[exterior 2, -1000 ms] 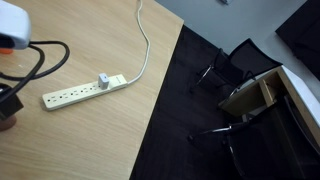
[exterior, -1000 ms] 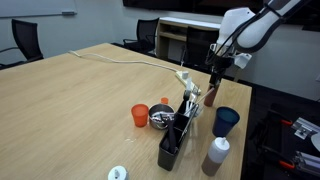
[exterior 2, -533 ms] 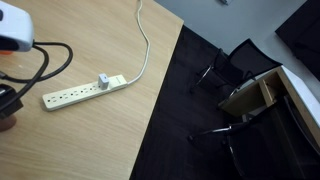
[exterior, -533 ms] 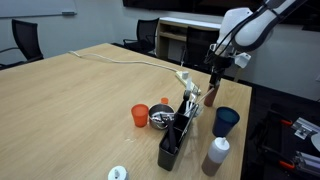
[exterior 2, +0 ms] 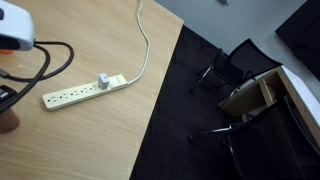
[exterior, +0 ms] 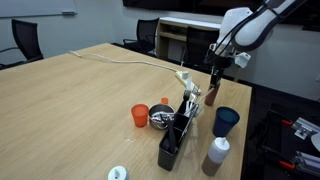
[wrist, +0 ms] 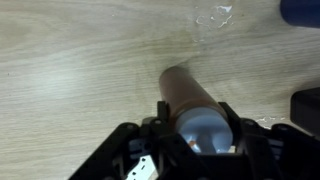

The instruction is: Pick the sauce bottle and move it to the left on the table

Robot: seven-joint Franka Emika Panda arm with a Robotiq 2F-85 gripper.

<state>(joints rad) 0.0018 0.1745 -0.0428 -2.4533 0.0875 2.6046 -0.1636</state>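
Note:
The sauce bottle [exterior: 212, 96], slim and reddish-brown, stands upright on the wood-grain table [exterior: 80, 100] near its far edge, just behind the blue cup [exterior: 225, 121]. My gripper [exterior: 214, 78] comes down over its top. In the wrist view the bottle [wrist: 185, 88] runs up between the black fingers [wrist: 164, 112], which press on both sides of its pale upper end; the gripper [wrist: 196, 116] is shut on it. In an exterior view only a brown sliver of the bottle [exterior 2: 6, 120] shows at the frame edge.
An orange cup [exterior: 140, 115], a black caddy of utensils [exterior: 173, 143] and a fatter brown bottle with a white cap [exterior: 215, 157] stand close by. A power strip [exterior 2: 85, 90] with its cable lies near the table edge. Office chairs stand beyond.
The fingers have closed in on the sauce bottle's top. The arm and the bottle have hardly shifted.

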